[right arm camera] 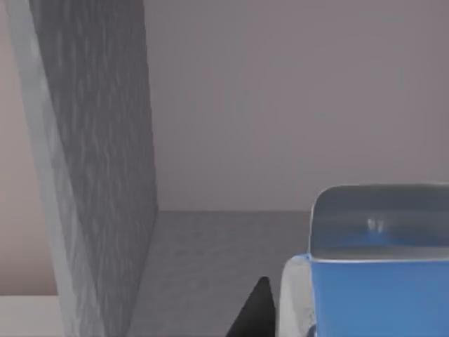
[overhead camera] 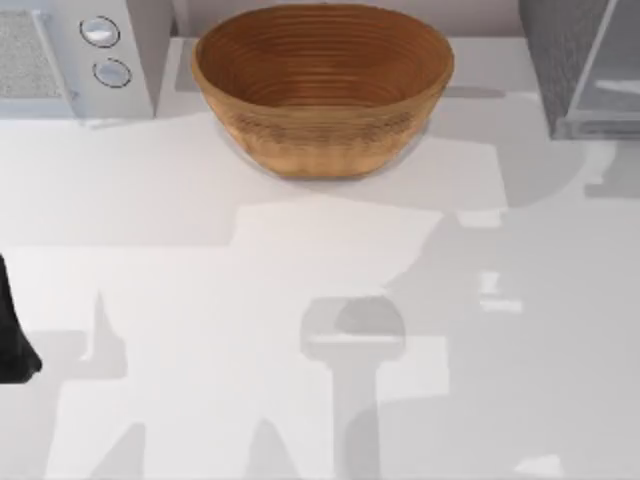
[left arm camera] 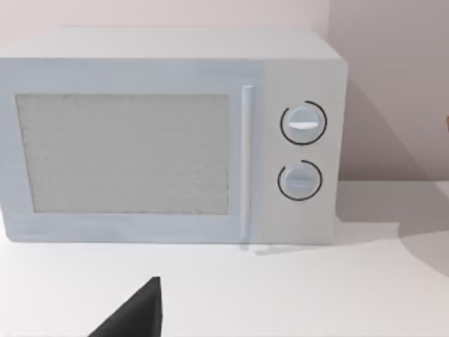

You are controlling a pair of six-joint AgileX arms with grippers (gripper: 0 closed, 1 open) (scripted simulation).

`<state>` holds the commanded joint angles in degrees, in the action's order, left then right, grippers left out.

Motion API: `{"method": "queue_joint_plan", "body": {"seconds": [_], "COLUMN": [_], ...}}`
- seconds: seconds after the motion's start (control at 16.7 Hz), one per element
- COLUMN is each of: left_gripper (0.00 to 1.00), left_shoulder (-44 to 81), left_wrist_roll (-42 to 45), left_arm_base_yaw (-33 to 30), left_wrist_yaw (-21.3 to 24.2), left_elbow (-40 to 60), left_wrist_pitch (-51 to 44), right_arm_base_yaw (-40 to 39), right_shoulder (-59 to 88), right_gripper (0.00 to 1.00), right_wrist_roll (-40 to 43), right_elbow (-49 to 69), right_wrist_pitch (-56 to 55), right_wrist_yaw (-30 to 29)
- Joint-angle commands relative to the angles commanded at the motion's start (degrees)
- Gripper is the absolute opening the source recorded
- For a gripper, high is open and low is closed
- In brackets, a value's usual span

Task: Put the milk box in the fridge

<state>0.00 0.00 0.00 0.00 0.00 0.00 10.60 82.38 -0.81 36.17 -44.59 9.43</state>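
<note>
while the right wrist view looks into the fridge (right arm camera: 91,175), the milk box (right arm camera: 379,281) sits right up against the camera with its blue top toward the lens, and one dark fingertip (right arm camera: 254,312) of the right gripper shows just beside the carton's pale edge. whether that finger presses on the carton i cannot tell, so how the right jaws stand is not clear. ahead of those jaws stands the fridge's speckled grey wall, with its grey inner floor and plain back wall beyond the carton.

from above, the fridge (overhead camera: 585,60) stands at the table's (overhead camera: 250,300) far right corner, a woven brown basket (overhead camera: 322,85) at the far middle, and a light-grey appliance (overhead camera: 80,55) with two round dials at the far left.

at the top view's left edge a dark part of the left arm (overhead camera: 15,330) shows. ahead of the left jaws stands the dial appliance (left arm camera: 168,133), well apart from them, and one dark fingertip (left arm camera: 137,312) pokes up over the white table (left arm camera: 316,295); their width cannot be told.
</note>
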Motion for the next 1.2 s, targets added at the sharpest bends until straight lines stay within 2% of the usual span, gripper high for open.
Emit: {"method": "queue_joint_plan", "body": {"seconds": [0.3, 0.6, 1.2], "left_gripper": [1.00, 1.00, 1.00], "left_shoulder": [0.00, 0.00, 0.00], "left_wrist_roll": [0.00, 0.00, 0.00], "left_arm_base_yaw": [0.00, 0.00, 0.00], "left_wrist_yaw": [0.00, 0.00, 0.00], "left_elbow": [0.00, 0.00, 0.00], "left_wrist_pitch": [0.00, 0.00, 0.00], "right_arm_base_yaw": [3.05, 4.98, 5.45], "right_shoulder": [23.88, 38.68, 41.96], "right_gripper": [0.00, 0.00, 0.00], "right_wrist_roll": [-0.17, -0.05, 0.01], "right_elbow": [10.67, 18.07, 20.18], "right_wrist_pitch": [-13.07, -22.07, -24.14], "right_wrist_yaw": [2.82, 4.72, 4.75]}}
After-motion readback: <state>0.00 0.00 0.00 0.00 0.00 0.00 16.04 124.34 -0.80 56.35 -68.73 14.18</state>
